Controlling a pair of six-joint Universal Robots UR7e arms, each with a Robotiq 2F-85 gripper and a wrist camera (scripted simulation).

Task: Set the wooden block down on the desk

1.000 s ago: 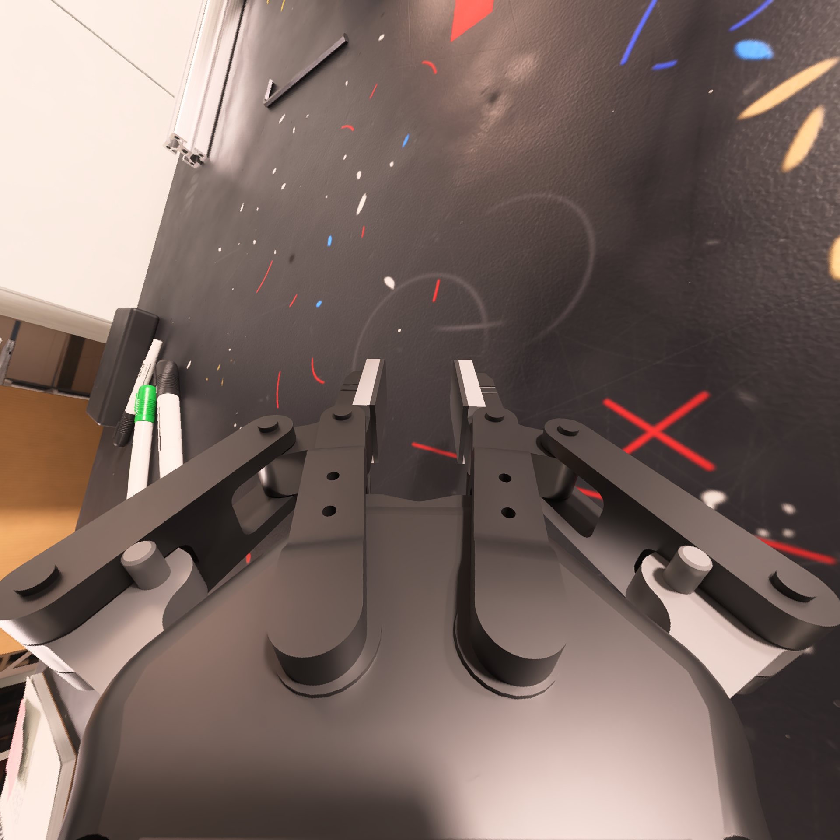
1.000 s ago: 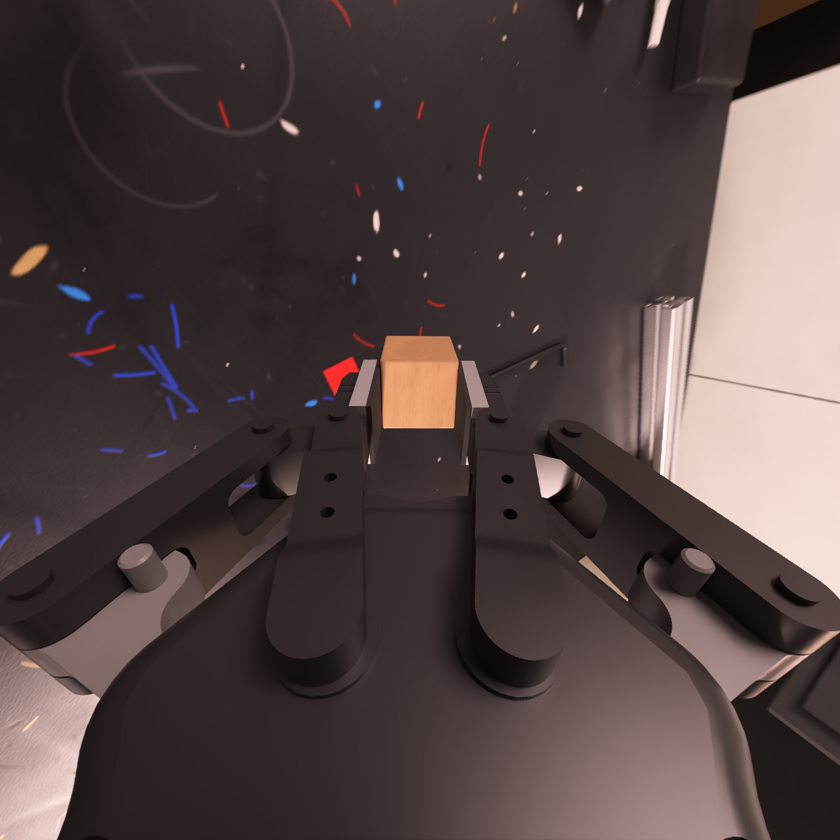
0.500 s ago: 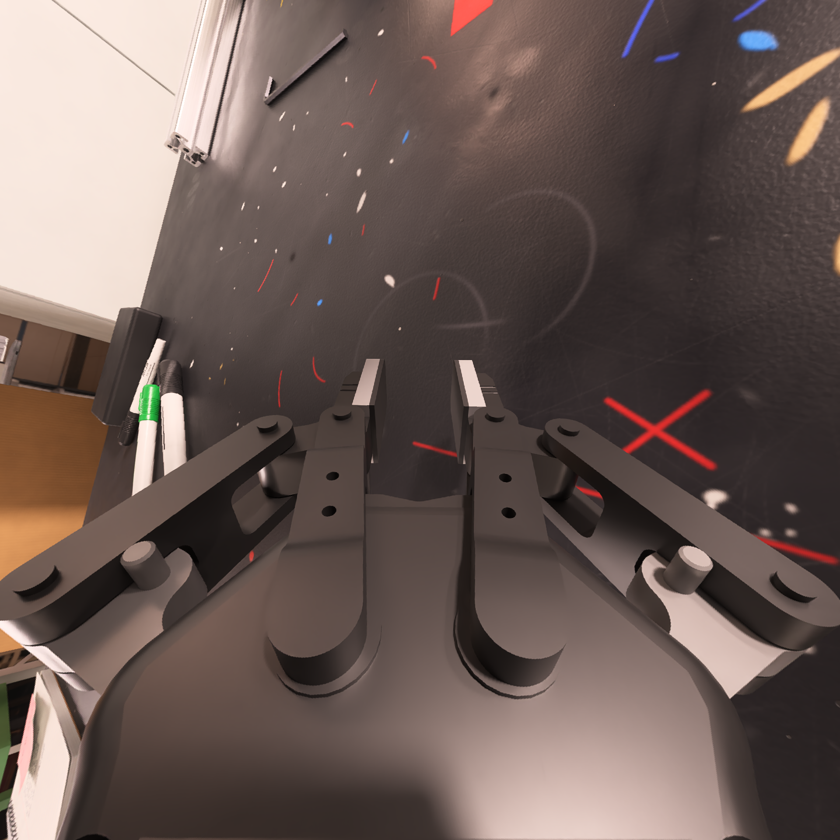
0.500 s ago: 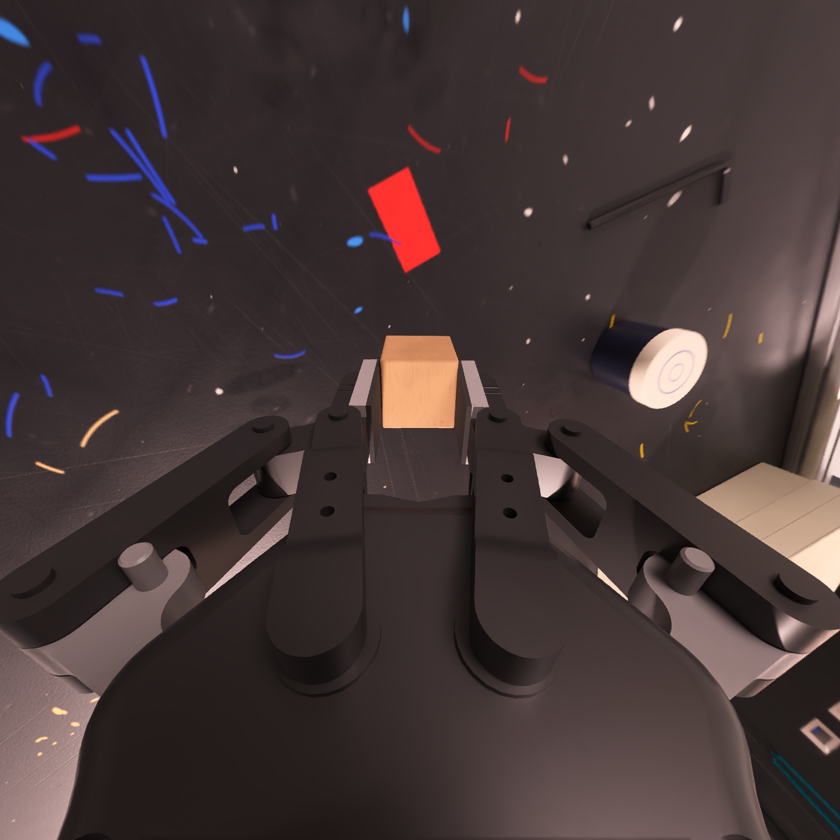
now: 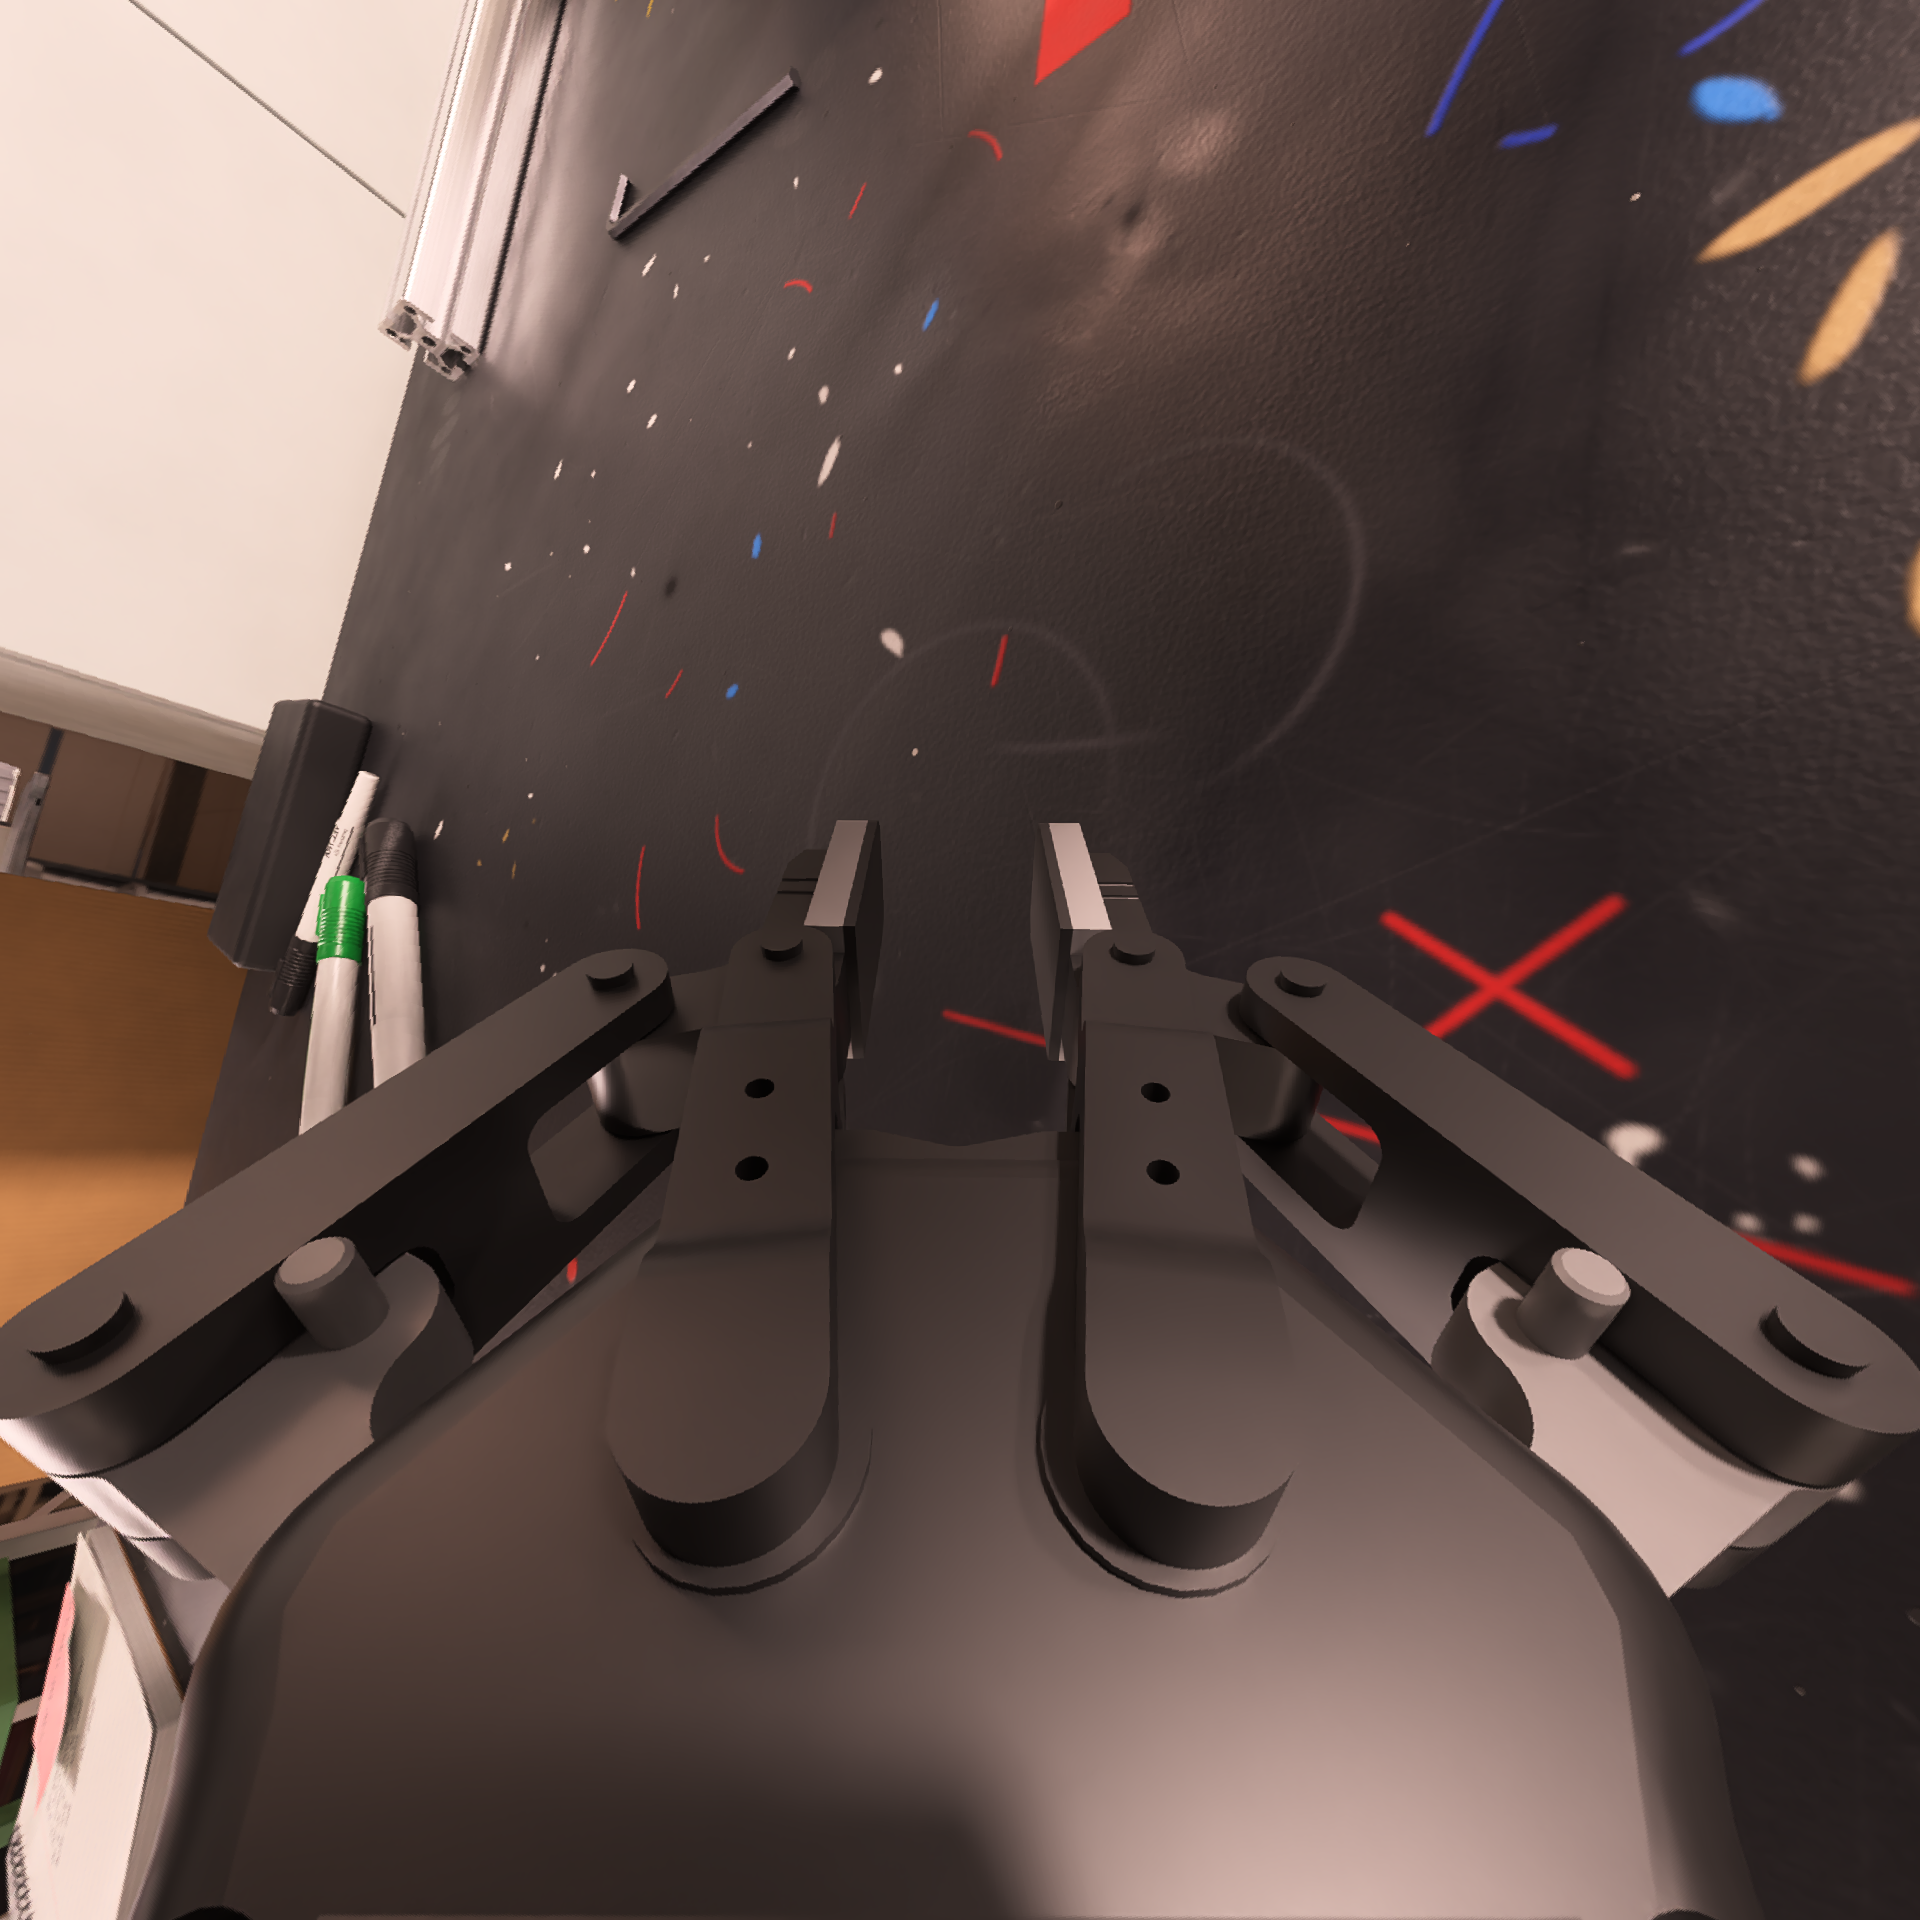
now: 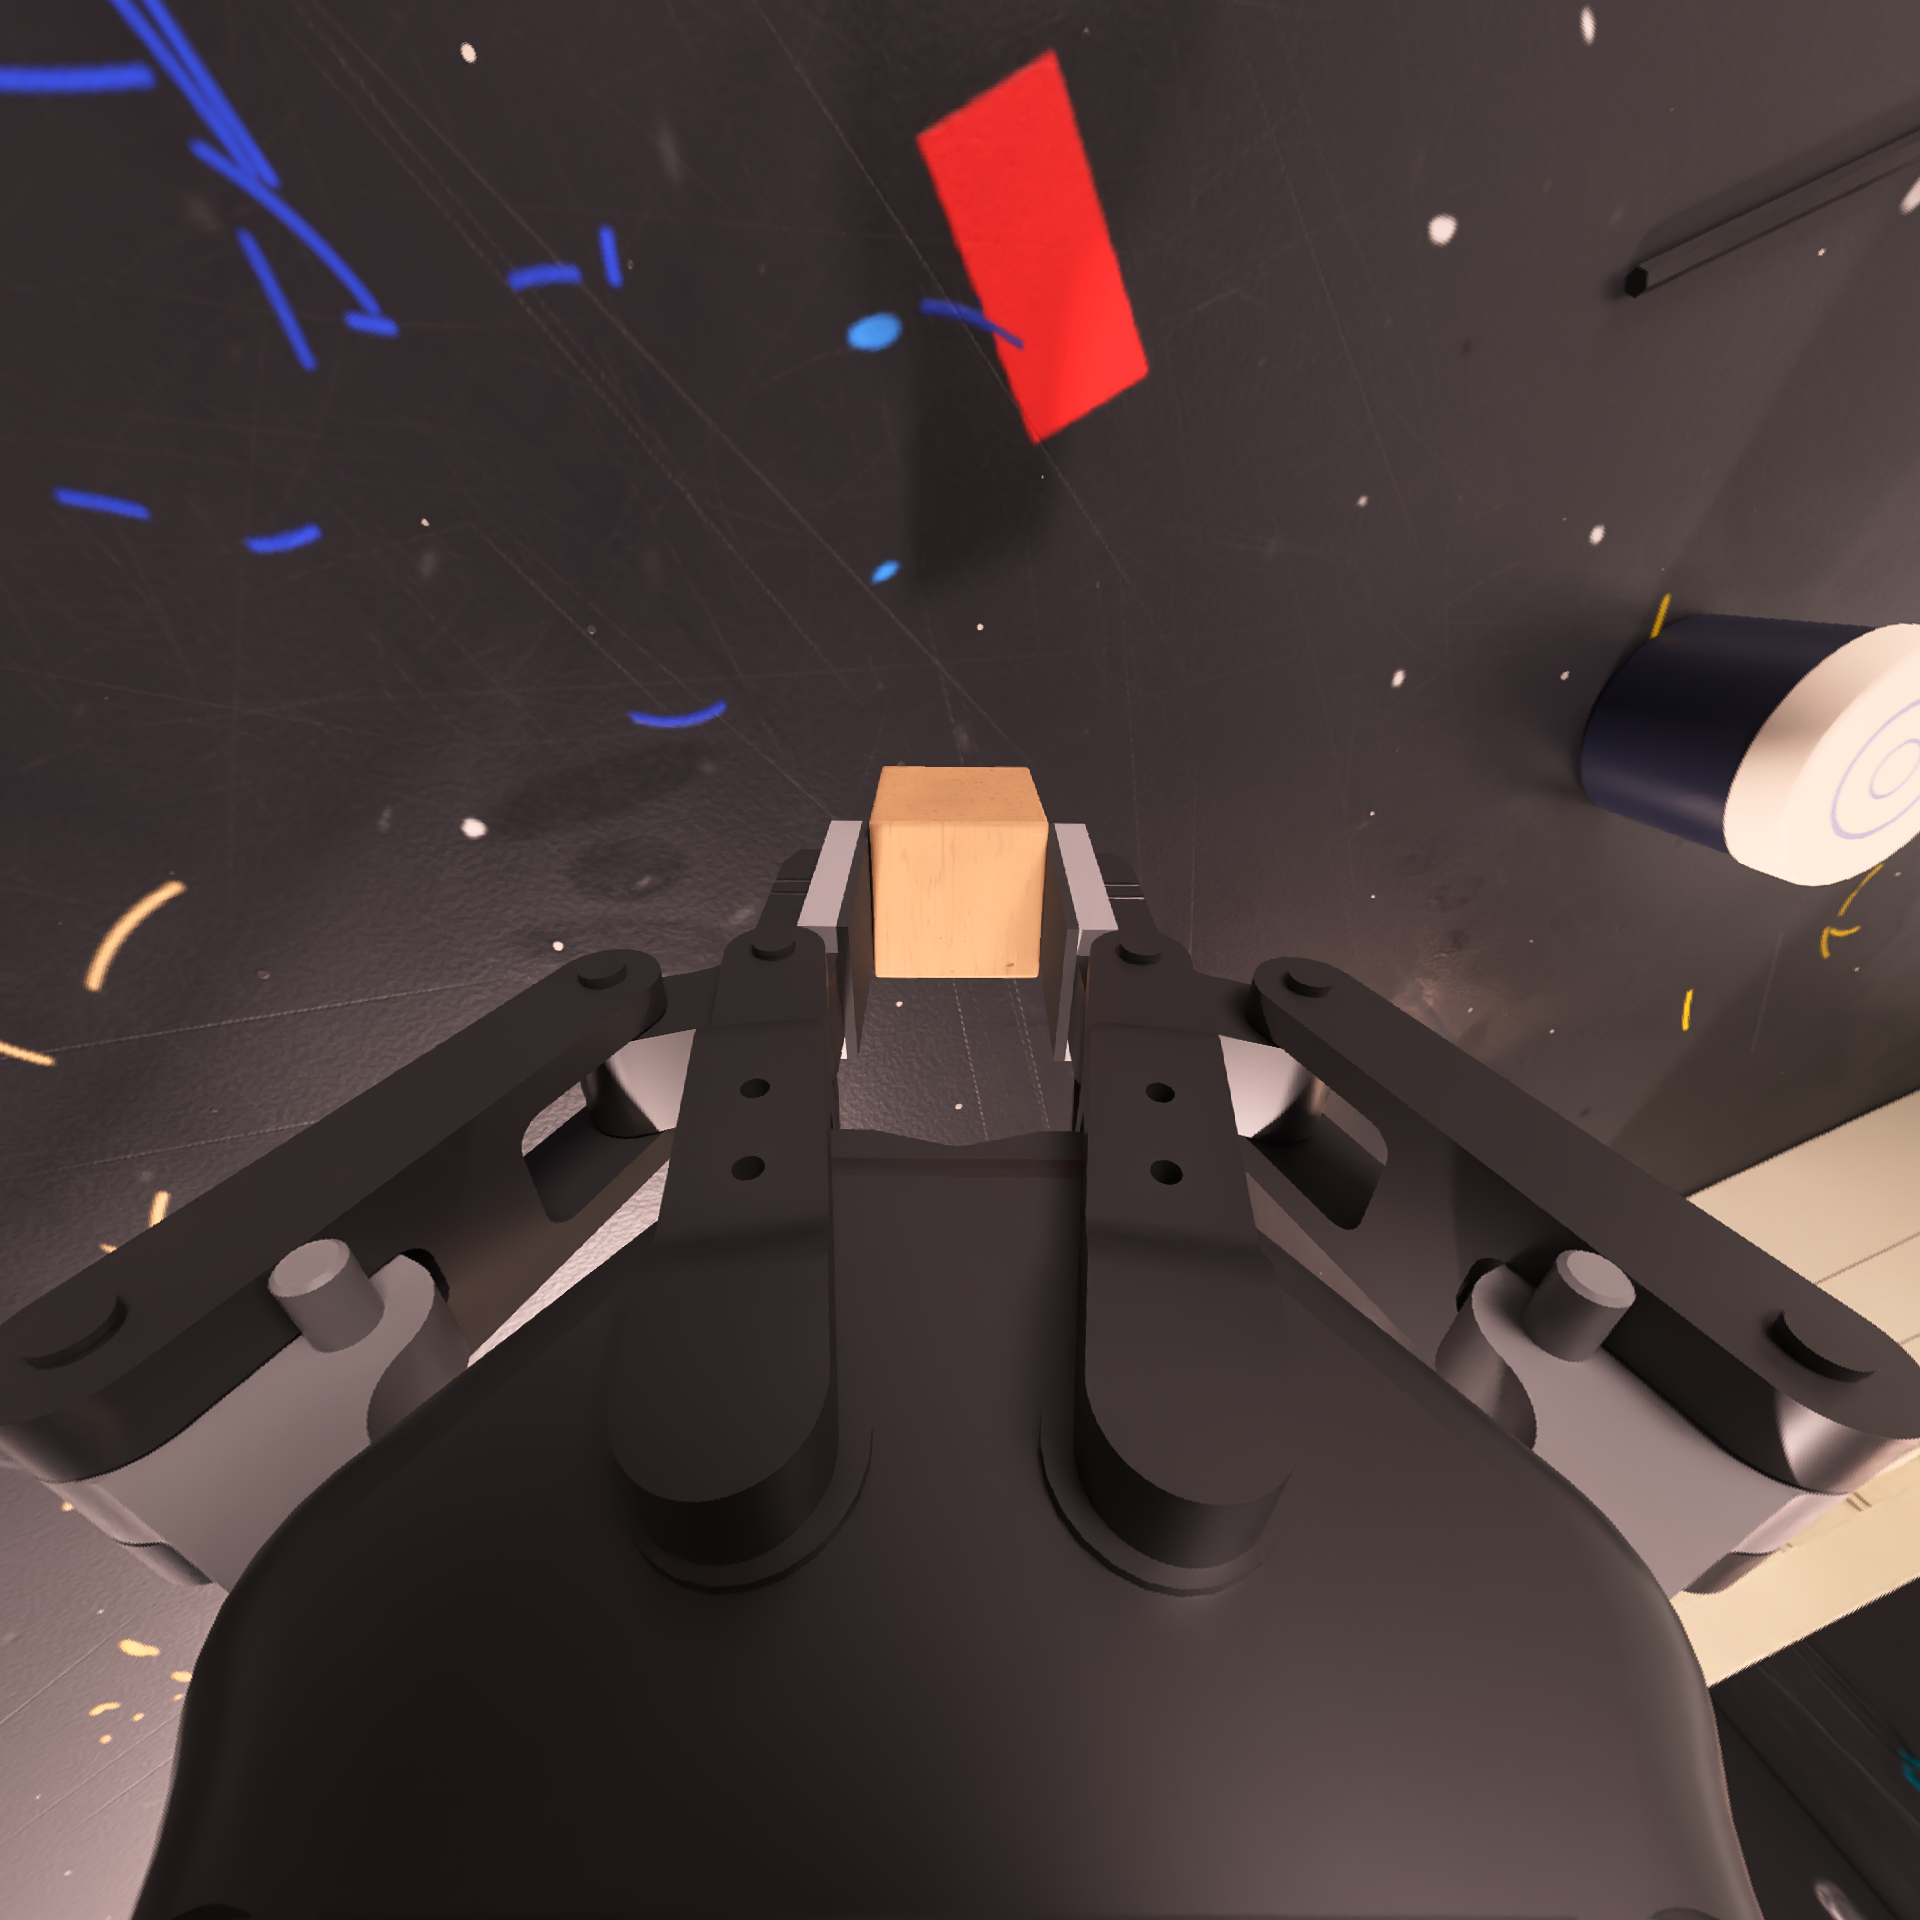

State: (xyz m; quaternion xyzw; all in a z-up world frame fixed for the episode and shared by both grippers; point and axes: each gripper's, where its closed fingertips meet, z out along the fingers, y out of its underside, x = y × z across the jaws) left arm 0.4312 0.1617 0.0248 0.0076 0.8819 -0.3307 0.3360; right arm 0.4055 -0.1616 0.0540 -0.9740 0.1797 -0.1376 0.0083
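Observation:
The wooden block is a light tan cube held between the pads of my right gripper. That gripper is shut on it, and the block hangs above the dark speckled desk; its underside is hidden. My left gripper is open and empty, its pads a block's width apart, over the same desk in the left wrist view. The block does not show in the left wrist view.
A flat red rectangle lies ahead of the block. A dark blue cylinder with a white end lies to the right, with a cream box nearer. Markers, a black eraser and an aluminium rail line the desk's left edge.
My right gripper has carried the block across and down toward the desk; the red rectangle and the cylinder have come into view and grown larger. The left gripper has barely moved.

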